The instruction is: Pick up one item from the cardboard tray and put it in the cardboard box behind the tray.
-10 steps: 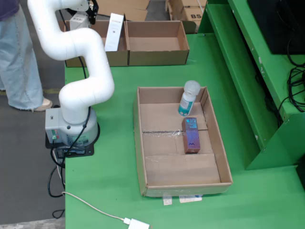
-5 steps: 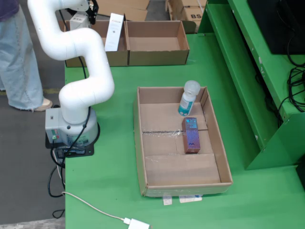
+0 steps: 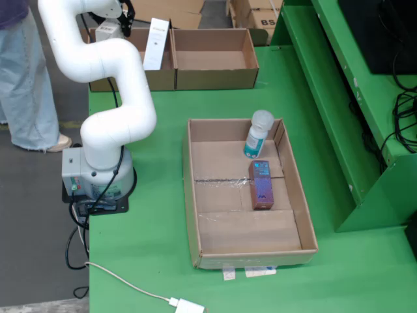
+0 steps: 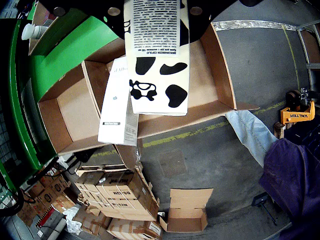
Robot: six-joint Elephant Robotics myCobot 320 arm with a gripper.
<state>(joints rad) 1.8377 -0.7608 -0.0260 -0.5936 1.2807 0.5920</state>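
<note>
Two items remained in the cardboard tray (image 3: 193, 195) in the fixed view: a clear-capped bottle (image 3: 257, 134) leaning against the far wall and a purple carton (image 3: 261, 184) lying flat just in front of it. Behind the tray stood two open cardboard boxes side by side; the right-hand box (image 3: 214, 77) showed only a bare floor, while the left-hand box (image 3: 159, 77) was largely hidden by the white arm (image 3: 98, 59). A tall white carton (image 3: 156, 43) leaned against the far wall of the left-hand box.

The gripper (image 4: 152, 10) was cut off at the frame's top edge in the fixed view. From the wrist view it was clamped on a cow-patterned carton (image 4: 159, 75), black print on its near face, held above the left-hand box; the fingers themselves were mostly out of frame, so the grip appeared firm but could not be fully confirmed. The white carton lay tilted against the box wall beside it. A person's jeans (image 3: 26, 78) showed at the left edge.
</note>
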